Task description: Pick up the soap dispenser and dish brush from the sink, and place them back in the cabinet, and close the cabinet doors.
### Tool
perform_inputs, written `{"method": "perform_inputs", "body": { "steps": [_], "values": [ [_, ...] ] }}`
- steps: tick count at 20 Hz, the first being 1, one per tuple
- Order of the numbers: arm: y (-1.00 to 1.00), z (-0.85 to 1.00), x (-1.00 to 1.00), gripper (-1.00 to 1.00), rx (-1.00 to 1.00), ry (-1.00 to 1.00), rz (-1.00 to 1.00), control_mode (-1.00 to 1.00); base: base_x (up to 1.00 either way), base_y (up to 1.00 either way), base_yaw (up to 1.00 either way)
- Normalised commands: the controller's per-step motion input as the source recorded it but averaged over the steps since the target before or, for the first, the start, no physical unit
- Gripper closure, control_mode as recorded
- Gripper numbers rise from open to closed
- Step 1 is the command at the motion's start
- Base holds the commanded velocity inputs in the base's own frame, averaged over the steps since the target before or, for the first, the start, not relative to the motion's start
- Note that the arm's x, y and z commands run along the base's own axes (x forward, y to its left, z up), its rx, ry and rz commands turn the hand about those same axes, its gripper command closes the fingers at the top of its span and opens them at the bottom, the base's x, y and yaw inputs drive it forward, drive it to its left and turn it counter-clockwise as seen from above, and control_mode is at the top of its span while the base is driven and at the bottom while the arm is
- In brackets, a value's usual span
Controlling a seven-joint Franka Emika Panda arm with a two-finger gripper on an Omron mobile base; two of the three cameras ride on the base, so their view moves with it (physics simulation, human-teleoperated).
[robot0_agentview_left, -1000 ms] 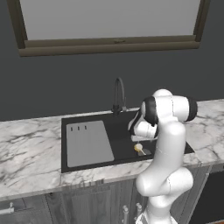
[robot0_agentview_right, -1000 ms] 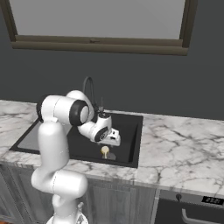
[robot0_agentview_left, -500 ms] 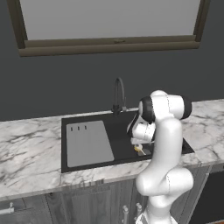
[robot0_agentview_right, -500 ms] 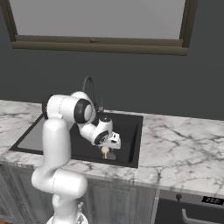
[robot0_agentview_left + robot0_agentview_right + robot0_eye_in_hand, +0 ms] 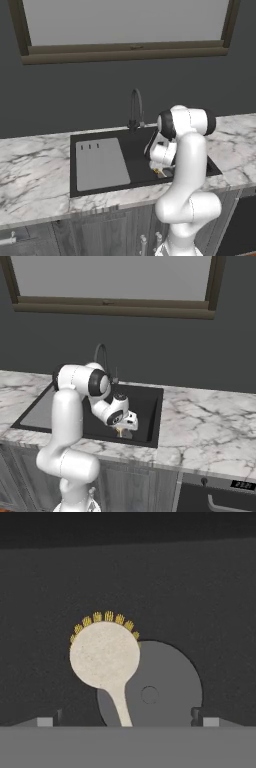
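End effector [image 5: 127,717] low in sink [image 5: 135,145] | dish brush [image 5: 105,659] between fingertips

Pale cream round brush head [image 5: 104,657] fringed with golden-yellow bristles along its upper edge, lying at centre frame on the speckled charcoal floor of a black rectangular sink basin [image 5: 142,145], beside a flat mid-grey drain disc [image 5: 165,687]. Light grey drainboard insert [image 5: 101,164] at left, white-and-grey veined marble counter [image 5: 210,421] around it. Dark grey wall above, brown wooden window frame [image 5: 125,52] across the top, dark woodgrain cupboard fronts [image 5: 85,235] below, white arm with dark joints [image 5: 185,150].
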Motion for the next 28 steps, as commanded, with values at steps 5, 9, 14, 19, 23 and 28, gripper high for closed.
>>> {"method": "perform_inputs", "body": {
  "steps": [5, 9, 14, 19, 23, 28],
  "values": [
    [0.00, -0.24, -0.09, -1.00, 0.00, 0.00, 0.00, -1.00, 0.00, 0.00, 0.00],
    [0.00, -0.15, -0.01, -1.00, 0.00, 0.00, 0.00, -1.00, 0.00, 0.00, 0.00],
    [0.00, -0.15, 0.00, -1.00, 0.00, 0.00, 0.00, -1.00, 0.00, 0.00, 0.00],
    [0.00, -0.16, 0.00, -1.00, 0.00, 0.00, 0.00, -1.00, 0.00, 0.00, 0.00],
    [0.00, -0.15, 0.00, -1.00, 0.00, 0.00, 0.00, -1.00, 0.00, 0.00, 0.00],
    [0.00, -0.09, 0.00, -1.00, 0.00, 0.00, 0.00, -1.00, 0.00, 0.00, 0.00]
  ]
}}
